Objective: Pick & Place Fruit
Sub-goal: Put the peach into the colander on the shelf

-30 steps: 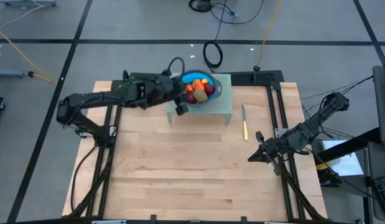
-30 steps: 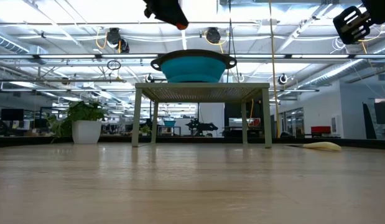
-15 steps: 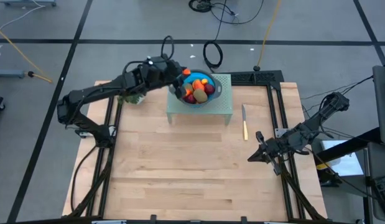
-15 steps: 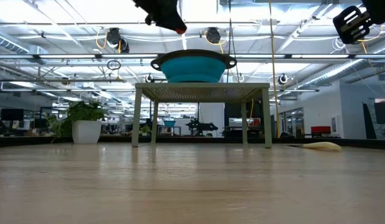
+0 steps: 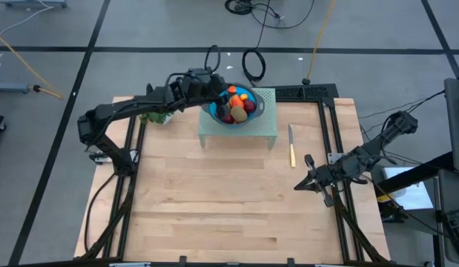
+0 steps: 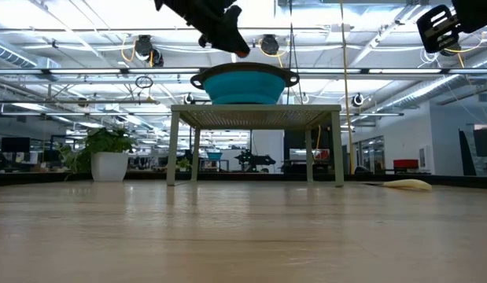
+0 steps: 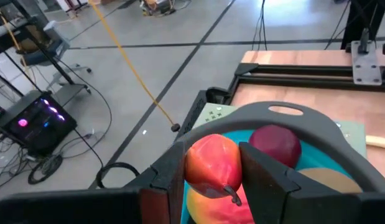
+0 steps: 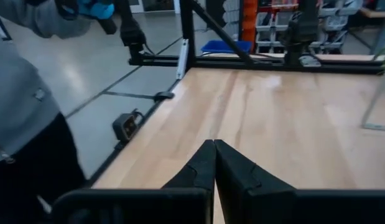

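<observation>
A teal bowl (image 5: 251, 94) with grey handles stands on a small pale green stand (image 5: 265, 126) at the table's far side. In it lie a dark red round fruit (image 7: 276, 144), a brown one (image 7: 321, 179) and other pieces. My left gripper (image 5: 223, 94) hangs over the bowl's left part, shut on a red-and-yellow fruit (image 7: 211, 165) with a short stem. In the low view that fruit (image 6: 241, 52) shows a little above the bowl's rim (image 6: 243, 75). My right gripper (image 5: 302, 185) waits shut over the table's right edge. My left gripper pinches the red-and-yellow fruit by its two opposite sides (image 7: 192, 168) between its two fingers (image 7: 262, 177). The fingers come from the table's left, slanting a little downward. The fruit is lifted clear above the bowl's rim, its stem toward the wrist.
A yellow-handled knife (image 5: 291, 147) lies on the table right of the stand. A green leafy bunch (image 5: 156, 116) sits at the far left. A person in a grey sleeve (image 8: 21, 106) stands beyond the table's near edge. The bare wooden table (image 5: 229, 200) stretches in front of the stand.
My left gripper, shut on the fruit throughout, has swung from the stand's near left corner toward the table's far edge, then right, and now hangs over the bowl. It has sunk a little. The fruit has travelled with it, clear of everything.
</observation>
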Robot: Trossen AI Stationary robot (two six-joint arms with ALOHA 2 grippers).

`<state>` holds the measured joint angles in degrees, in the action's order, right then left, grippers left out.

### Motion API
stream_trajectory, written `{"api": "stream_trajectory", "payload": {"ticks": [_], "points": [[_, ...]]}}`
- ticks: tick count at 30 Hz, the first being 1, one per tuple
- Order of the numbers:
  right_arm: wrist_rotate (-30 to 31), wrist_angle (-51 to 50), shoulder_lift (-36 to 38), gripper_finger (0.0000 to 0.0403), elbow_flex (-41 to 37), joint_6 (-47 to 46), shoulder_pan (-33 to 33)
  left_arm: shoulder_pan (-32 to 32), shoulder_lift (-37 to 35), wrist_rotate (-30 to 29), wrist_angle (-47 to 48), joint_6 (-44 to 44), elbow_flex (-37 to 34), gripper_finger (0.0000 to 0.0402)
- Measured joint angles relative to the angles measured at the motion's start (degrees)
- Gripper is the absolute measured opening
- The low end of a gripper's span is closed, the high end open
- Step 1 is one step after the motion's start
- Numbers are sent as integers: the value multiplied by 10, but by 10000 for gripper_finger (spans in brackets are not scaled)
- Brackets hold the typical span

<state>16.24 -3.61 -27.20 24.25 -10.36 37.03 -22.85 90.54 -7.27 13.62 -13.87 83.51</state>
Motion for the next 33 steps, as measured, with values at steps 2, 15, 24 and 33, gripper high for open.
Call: {"api": "stream_trajectory", "payload": {"ticks": [2,15,24,33], "points": [[0,0,0,0,0,15,-15,-1,6,0,4,0,10,129],[0,-1,0,0,0,94,-185,-13,14,15,29,-23,55,129],[-1,0,0,0,0,115,-275,-35,22,35,29,-25,55,129],[-46,0,0,0,1,114,-318,-39,58,49,35,-19,55,129]]}}
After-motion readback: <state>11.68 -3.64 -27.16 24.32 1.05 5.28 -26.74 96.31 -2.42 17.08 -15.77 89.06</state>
